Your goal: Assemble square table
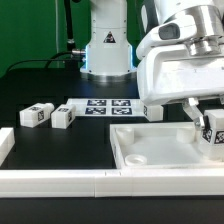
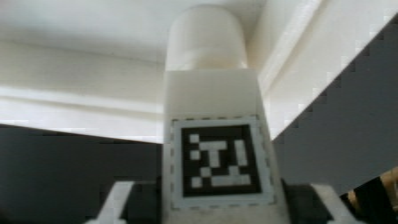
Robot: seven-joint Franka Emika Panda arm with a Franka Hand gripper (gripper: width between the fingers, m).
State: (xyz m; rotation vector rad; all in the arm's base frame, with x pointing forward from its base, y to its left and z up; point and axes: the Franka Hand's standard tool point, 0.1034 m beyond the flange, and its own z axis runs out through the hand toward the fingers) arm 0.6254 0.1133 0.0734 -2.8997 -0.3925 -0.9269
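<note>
The square table panel (image 1: 150, 148) is white with a raised rim and lies at the exterior view's right, near the front. My gripper (image 1: 211, 135) hangs over its right side, shut on a white tag-marked leg post (image 1: 213, 134). In the wrist view the leg post (image 2: 214, 110) stands between my fingers (image 2: 116, 200), its tag facing the camera, with the panel's white rim (image 2: 71, 85) behind it. Two more leg posts (image 1: 36, 115) (image 1: 63, 117) lie on the black table at the exterior view's left, and another (image 1: 150, 111) lies by the marker board.
The marker board (image 1: 100, 106) lies flat at mid-table. Long white border rails (image 1: 60, 180) run along the front edge, with a short piece (image 1: 5, 142) at the left. The robot base (image 1: 106, 50) stands behind.
</note>
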